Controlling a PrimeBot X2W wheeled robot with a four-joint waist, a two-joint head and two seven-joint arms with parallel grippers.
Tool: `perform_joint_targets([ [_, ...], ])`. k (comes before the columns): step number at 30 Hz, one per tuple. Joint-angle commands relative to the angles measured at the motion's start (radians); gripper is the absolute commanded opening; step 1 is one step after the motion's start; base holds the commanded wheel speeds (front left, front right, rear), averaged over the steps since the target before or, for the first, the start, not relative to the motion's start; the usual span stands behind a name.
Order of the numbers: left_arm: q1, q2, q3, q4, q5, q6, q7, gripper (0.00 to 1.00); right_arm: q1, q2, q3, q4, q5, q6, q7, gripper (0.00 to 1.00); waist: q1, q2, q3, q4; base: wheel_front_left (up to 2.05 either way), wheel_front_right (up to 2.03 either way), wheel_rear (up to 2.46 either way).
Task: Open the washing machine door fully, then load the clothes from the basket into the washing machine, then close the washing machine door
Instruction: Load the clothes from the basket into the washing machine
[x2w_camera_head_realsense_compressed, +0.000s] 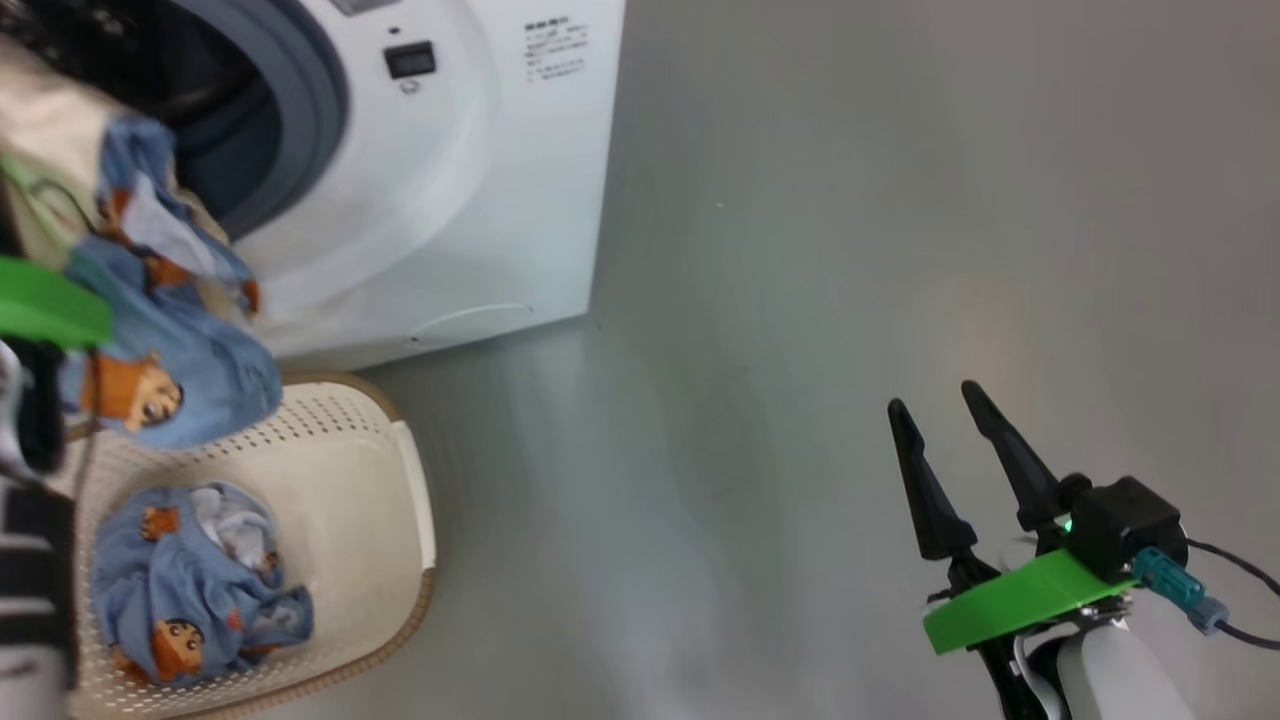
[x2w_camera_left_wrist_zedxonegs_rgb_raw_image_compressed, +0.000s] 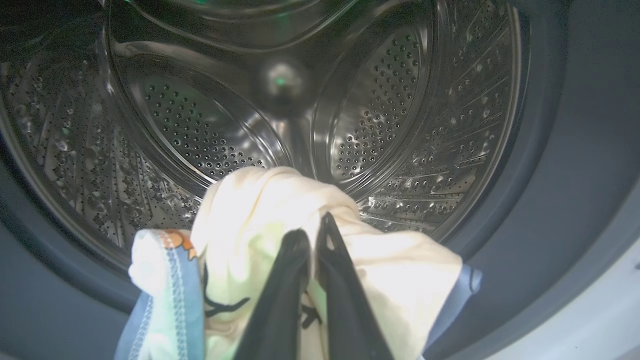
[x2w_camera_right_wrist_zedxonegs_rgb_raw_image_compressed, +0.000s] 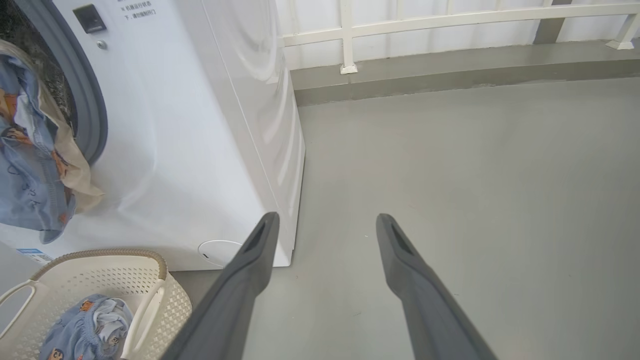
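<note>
Left gripper (x2w_camera_left_wrist_zedxonegs_rgb_raw_image_compressed: 314, 227), pointed into washing machine (x2w_camera_left_wrist_zedxonegs_rgb_raw_image_compressed: 200, 125), pinches clothes (x2w_camera_left_wrist_zedxonegs_rgb_raw_image_compressed: 250, 210); right gripper (x2w_camera_right_wrist_zedxonegs_rgb_raw_image_compressed: 327, 216) hangs spread, empty.

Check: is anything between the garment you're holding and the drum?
Nothing visible. The cream and blue printed fabric garment hangs at the grey-blue rubber ring, with the perforated steel drum open straight ahead.
</note>
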Motion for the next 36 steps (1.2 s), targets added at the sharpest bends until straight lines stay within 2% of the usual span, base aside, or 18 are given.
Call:
perform_joint_targets([
  [1, -0.050, 0.067, 0.018, 0.001, -0.009, -0.002, 0.015, 0.00, -0.019, 0.004, 0.025, -0.026, 0.009, 0.002, -0.005, 1.00, 0.0000, 0.0000, 0.050, -0.034, 0.00, 0.00, 0.00],
  [6, -0.177, 0.100, -0.011, 0.075, -0.012, -0.002, 0.048, 0.00, -0.029, 0.013, 0.026, -0.032, 0.014, 0.002, -0.005, 1.00, 0.0000, 0.0000, 0.112, -0.048, 0.00, 0.00, 0.00],
  [16, -0.362, 0.108, -0.068, 0.205, -0.056, -0.002, 0.071, 0.00, -0.041, 0.022, 0.028, -0.053, 0.028, 0.002, -0.005, 1.00, 0.0000, 0.0000, 0.252, -0.043, 0.00, 0.00, 0.00],
  [23, -0.474, 0.118, -0.103, 0.284, -0.060, -0.002, 0.032, 0.00, -0.054, 0.024, 0.030, -0.068, 0.039, 0.002, -0.005, 1.00, 0.0000, 0.0000, 0.333, -0.025, 0.00, 0.00, 0.00],
  [28, -0.516, 0.130, -0.126, 0.333, -0.044, 0.000, -0.017, 0.00, -0.055, 0.024, 0.036, -0.070, 0.049, 0.002, -0.005, 1.00, 0.0000, 0.0000, 0.340, -0.021, 0.00, 0.00, 0.00],
  [32, -0.547, 0.143, -0.138, 0.297, 0.001, 0.024, -0.052, 0.00, -0.052, 0.024, 0.046, -0.068, 0.053, 0.002, -0.005, 1.00, 0.0000, 0.0000, 0.343, -0.025, 0.00, 0.00, 0.00],
  [36, -0.546, 0.152, -0.137, 0.144, 0.062, 0.046, -0.055, 0.00, -0.056, 0.025, 0.052, -0.070, 0.054, 0.002, -0.005, 1.00, 0.0000, 0.0000, 0.355, -0.030, 0.00, 0.00, 0.00],
])
